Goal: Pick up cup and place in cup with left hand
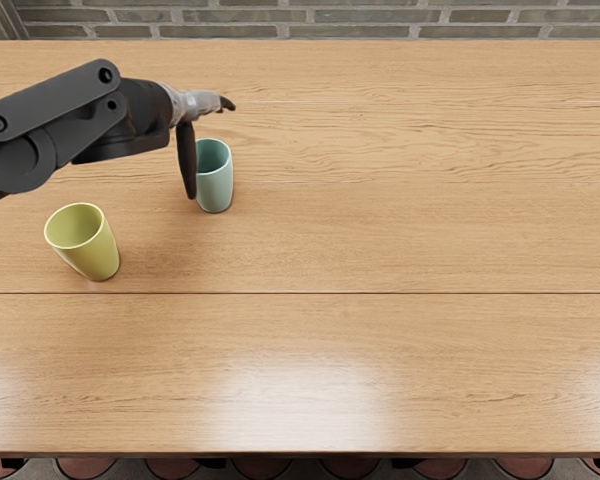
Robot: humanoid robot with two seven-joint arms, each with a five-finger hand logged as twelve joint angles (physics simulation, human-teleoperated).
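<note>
Fingers (188,165) of the left hand (188,105) are extended and grasp nothing: one hangs down just beside the teal cup (215,185), on its left in the view, while the others reach over toward its far side. Whether anything touches the wall cannot be told from here. The teal cup stands upright on the table (380,240); the yellow-green cup (83,240), also upright and mouth up, sits well apart from it, to its left and nearer the viewer.

The step in hand looks to be getting set to grasp the teal cup, likely the one to nest in the other. To do it well, bring the palm down level with the teal cup's wall, let the digits straddle it, and close both sides evenly so it neither slides nor tips. A hold high on its wall should leave the base free to enter the other mouth. Coming down off-centre could knock the rim; lift straight up before carrying.
</note>
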